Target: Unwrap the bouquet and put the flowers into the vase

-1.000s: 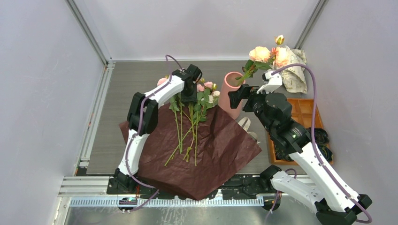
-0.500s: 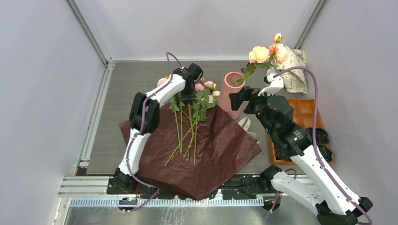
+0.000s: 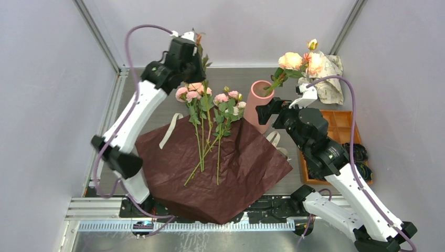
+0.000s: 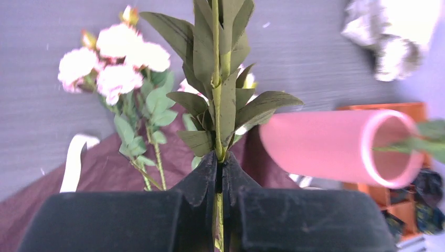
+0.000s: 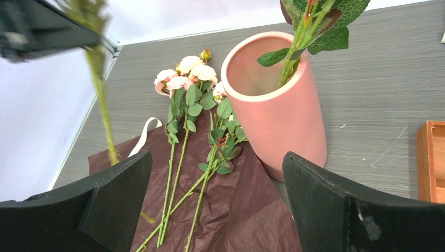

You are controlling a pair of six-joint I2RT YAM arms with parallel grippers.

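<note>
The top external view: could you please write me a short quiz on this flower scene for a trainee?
1. True or false: the vase is empty.
2. Which gripper clamps a leafy flower stem?
3. Fill in: the loose flowers lie on dark red ____.
Key: 1 false, one peach rose stem stands in it; 2 the left gripper; 3 paper.

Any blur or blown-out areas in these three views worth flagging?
Top external: evenly lit, sharp except for the motion-blurred left arm. Left wrist: the stem in the left gripper is crisp, the pink blooms behind soft, the crumpled paper overexposed. Right wrist: the vase is sharp; the held stem at top left is smeared.
</note>
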